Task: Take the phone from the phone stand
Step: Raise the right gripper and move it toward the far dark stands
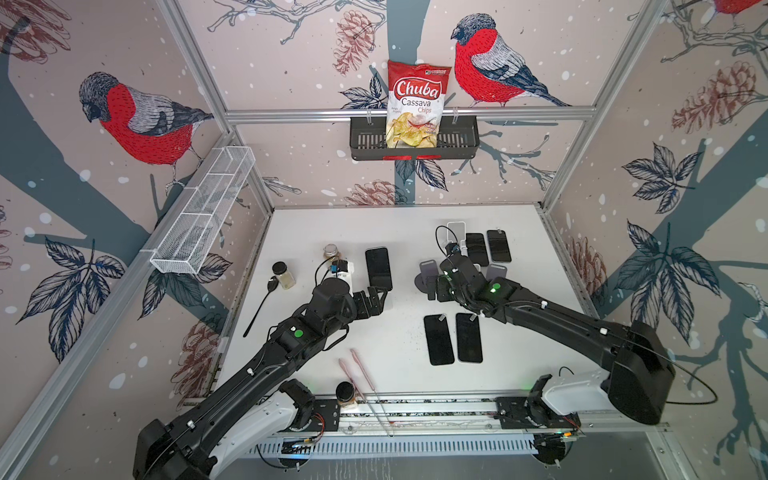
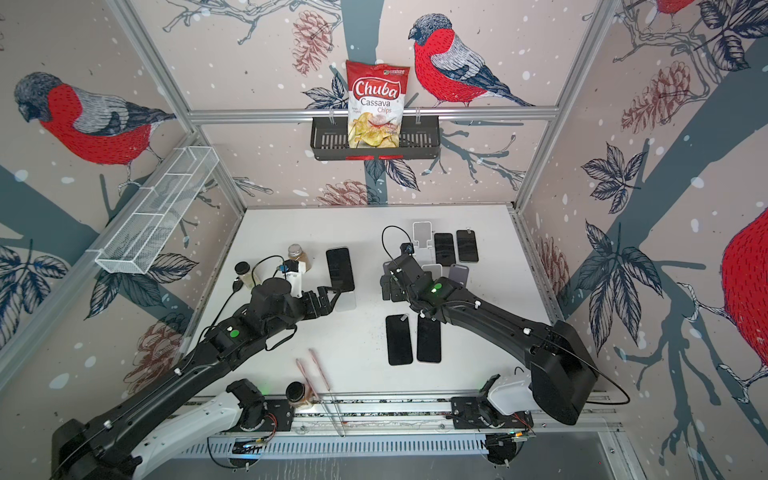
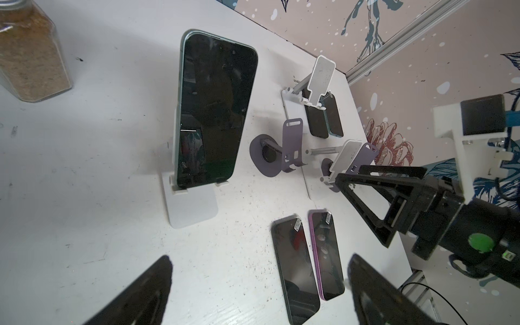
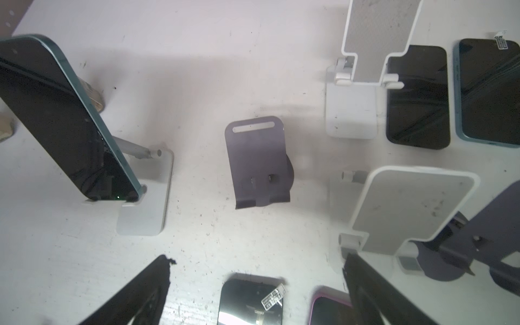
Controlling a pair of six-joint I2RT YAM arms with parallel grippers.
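Phone (image 3: 213,112) upright on white stand (image 3: 194,211); left gripper (image 3: 260,259) and right gripper (image 4: 257,258) wide, apparently empty.

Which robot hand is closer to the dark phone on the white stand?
Left. The left gripper hovers by the white stand holding the dark phone; the right gripper is farther off, near a purple stand.

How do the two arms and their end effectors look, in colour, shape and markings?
The left arm and right arm are black, each with a white shell near its base and a round green mark near the wrist. Thin black cables run along them. The left end effector and right end effector have black fingers shaped like hollow triangles.
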